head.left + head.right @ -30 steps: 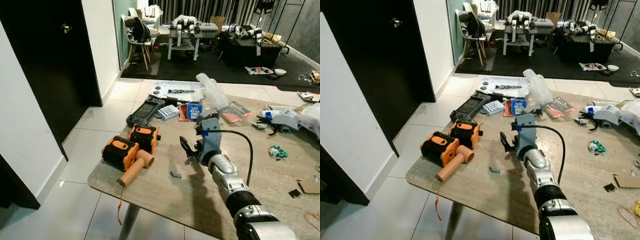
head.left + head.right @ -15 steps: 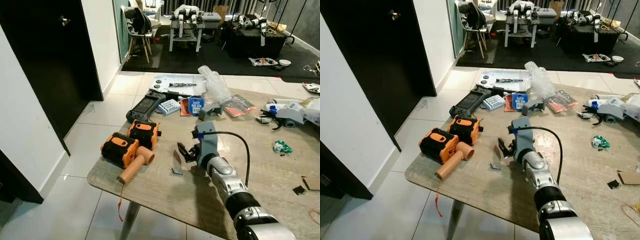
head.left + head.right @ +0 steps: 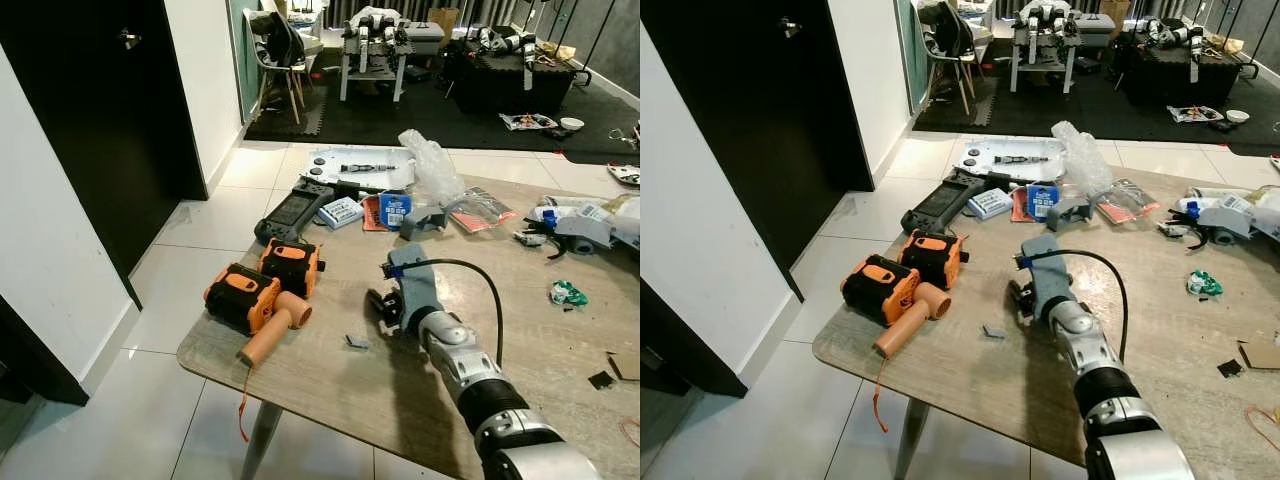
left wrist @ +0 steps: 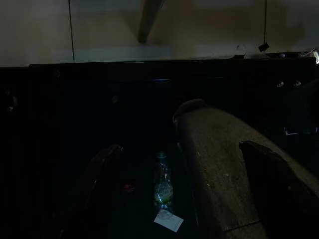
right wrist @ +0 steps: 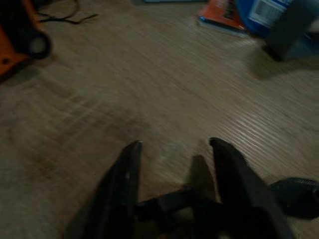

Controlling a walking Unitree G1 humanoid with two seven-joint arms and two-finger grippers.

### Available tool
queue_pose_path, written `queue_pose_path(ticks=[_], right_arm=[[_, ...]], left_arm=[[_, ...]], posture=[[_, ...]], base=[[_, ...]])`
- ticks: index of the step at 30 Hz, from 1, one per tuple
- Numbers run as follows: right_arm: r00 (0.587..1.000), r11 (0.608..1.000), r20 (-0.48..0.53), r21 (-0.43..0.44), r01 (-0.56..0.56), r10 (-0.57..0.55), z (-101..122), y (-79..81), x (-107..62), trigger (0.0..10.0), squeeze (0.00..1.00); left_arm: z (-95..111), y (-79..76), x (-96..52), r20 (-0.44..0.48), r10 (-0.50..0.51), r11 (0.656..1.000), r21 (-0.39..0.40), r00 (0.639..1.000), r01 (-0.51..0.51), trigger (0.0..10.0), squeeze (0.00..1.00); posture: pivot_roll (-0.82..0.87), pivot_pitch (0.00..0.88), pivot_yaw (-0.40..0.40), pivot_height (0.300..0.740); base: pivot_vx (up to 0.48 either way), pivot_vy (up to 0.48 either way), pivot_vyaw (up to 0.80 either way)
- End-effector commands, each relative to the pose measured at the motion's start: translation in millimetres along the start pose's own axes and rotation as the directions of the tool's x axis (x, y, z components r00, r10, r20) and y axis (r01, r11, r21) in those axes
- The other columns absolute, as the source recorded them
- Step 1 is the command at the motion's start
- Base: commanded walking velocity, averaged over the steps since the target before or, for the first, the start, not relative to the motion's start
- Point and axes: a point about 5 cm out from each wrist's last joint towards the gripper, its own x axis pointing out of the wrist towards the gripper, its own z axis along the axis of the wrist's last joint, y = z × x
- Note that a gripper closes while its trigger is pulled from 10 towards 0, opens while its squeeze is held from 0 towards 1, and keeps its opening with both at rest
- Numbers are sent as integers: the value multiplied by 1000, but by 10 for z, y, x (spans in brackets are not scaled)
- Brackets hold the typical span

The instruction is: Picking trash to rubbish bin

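A small grey scrap [image 3: 356, 342] lies on the wooden table [image 3: 330, 390] near its front edge. My right gripper [image 3: 378, 305] hangs low over the tabletop just behind and to the right of that scrap, apart from it. In the right wrist view the right gripper [image 5: 174, 149] stands open over bare wood, nothing between its fingers [image 5: 124, 174]. Farther right on the table lie a crumpled green wrapper [image 3: 567, 293] and a black scrap [image 3: 600, 379]. My left arm hangs idle in the dark; its wrist view shows two fingers [image 4: 102, 169] held apart.
An orange and black tool [image 3: 262, 290] sits at the table's left corner. Behind it are a black controller [image 3: 290, 210], a blue box [image 3: 393, 210] and a clear plastic bag [image 3: 430, 170]. A bottle [image 4: 162, 184] lies in a dark bin below.
My right gripper has sunk closer to the tabletop and drawn a little toward the grey scrap. The head camera has shifted slightly.
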Motion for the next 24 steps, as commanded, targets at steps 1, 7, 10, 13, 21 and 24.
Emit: queue_pose_path(ticks=[1,7,10,13,21,24], right_arm=[[992,998,-128,67,19,-11,-268,-9,-38,0,0],[987,994,-160,109,31,-13,-293,-3,-43,0,0],[987,988,-162,151,29,-5,-269,26,-38,0,0],[999,979,-52,202,11,-1,-104,43,-16,0,0],[920,893,388,431,-131,-52,548,-49,-84,0,0],[866,856,495,474,-204,-68,745,-106,-152,0,0]], left_arm=[[-544,-113,-126,-202,-38,999,-37,979,31,10000,0],[-512,-113,-112,-199,-36,999,-35,979,30,10000,0],[-481,-106,-101,-194,-32,999,-32,980,26,10000,0],[-445,-101,-87,-188,-30,999,-28,982,25,10000,0],[-334,-91,-49,-164,-28,999,-33,986,23,10000,0],[-279,-83,-32,-154,-27,999,-31,988,22,10000,0]], posture=[[-71,231,38,740],[-72,218,37,740],[-77,202,37,740],[-83,184,37,740],[-89,155,39,740],[-91,138,43,740]], base=[[0,0,0],[0,0,0],[0,0,0],[0,0,0],[0,0,0],[0,0,0]])
